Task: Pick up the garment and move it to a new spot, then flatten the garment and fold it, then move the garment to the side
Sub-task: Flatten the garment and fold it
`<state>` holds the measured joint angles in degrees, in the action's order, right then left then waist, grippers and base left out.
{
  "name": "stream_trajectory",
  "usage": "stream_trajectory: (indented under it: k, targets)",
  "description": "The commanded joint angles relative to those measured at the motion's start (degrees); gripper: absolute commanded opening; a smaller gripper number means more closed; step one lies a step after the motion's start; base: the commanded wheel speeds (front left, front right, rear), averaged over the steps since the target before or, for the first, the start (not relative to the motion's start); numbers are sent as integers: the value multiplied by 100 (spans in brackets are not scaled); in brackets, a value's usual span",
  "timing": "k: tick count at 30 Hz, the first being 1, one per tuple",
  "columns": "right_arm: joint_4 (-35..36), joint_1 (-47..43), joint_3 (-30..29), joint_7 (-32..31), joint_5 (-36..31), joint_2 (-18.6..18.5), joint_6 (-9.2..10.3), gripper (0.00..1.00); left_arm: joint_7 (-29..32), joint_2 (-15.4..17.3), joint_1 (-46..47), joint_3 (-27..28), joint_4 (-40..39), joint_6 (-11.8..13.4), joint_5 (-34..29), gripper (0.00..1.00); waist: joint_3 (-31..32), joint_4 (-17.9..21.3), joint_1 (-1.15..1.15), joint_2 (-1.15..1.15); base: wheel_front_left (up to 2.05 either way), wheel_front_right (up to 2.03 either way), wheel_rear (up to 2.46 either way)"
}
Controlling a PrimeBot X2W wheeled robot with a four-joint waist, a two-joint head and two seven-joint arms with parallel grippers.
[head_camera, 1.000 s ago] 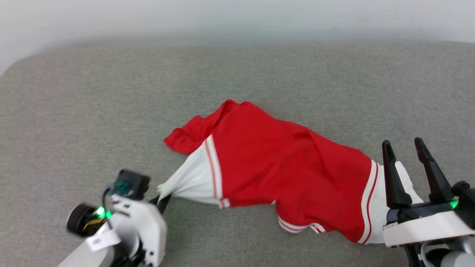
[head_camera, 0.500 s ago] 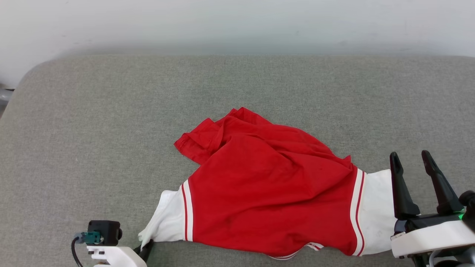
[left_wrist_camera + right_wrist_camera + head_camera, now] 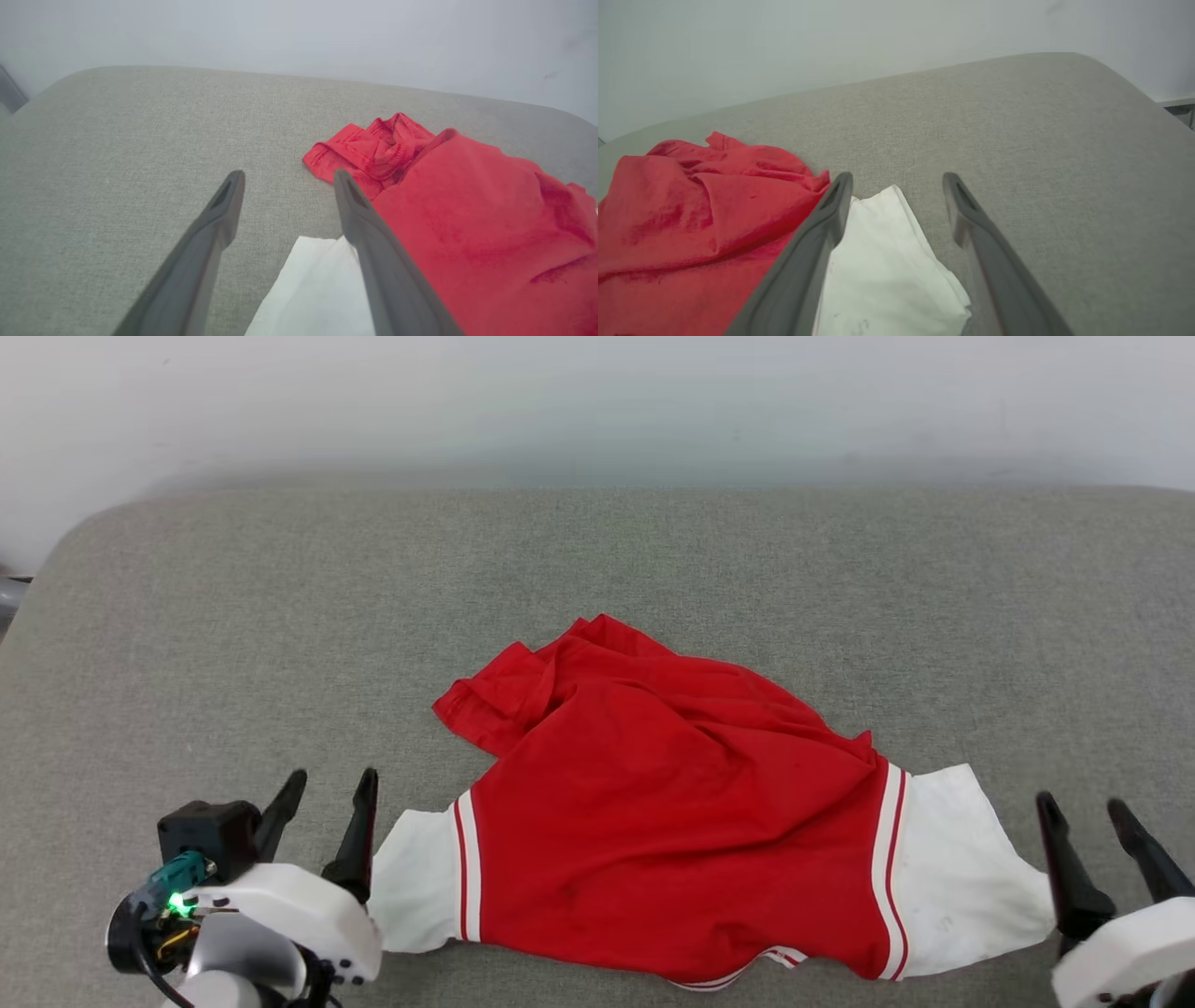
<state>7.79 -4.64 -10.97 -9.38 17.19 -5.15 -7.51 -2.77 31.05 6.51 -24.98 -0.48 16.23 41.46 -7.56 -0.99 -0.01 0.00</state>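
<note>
both jaws spread, empty | garment (image 3: 672, 831) lies between left jaws and right jaws | its ends just beside each

right gripper (image 3: 1080, 803): head view's corner is cropping its body from me.
garment (image 3: 672, 821): far end is bunching, hiding its hem; wrist views are cropping it.
</note>
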Motion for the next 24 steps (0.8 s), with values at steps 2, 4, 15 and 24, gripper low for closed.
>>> stream_trajectory:
  k: [2, 4, 15, 24]
  targets:
    - [-78, -61, -189, -442, 141, -170, 4, 100, -238, -73, 95, 25, -123, 108, -165, 100, -17, 12, 1, 0, 0, 0, 0]
    - [-135, -39, -256, -919, 270, -327, 4, 100, -435, -128, 157, 36, -209, 156, -279, 100, -72, 7, 1, 0, 0, 0, 0]
    - [-347, 146, -7, -3360, 571, -962, 4, 100, -989, -315, 478, 82, -561, 345, -703, 100, -582, -192, 1, 0, 0, 0, 0]
    - [-929, 108, 403, -4041, 753, -897, -6, 100, -1154, -429, 544, 158, -552, 320, -804, 100, -865, -361, 1, 0, 0, 0, 0]
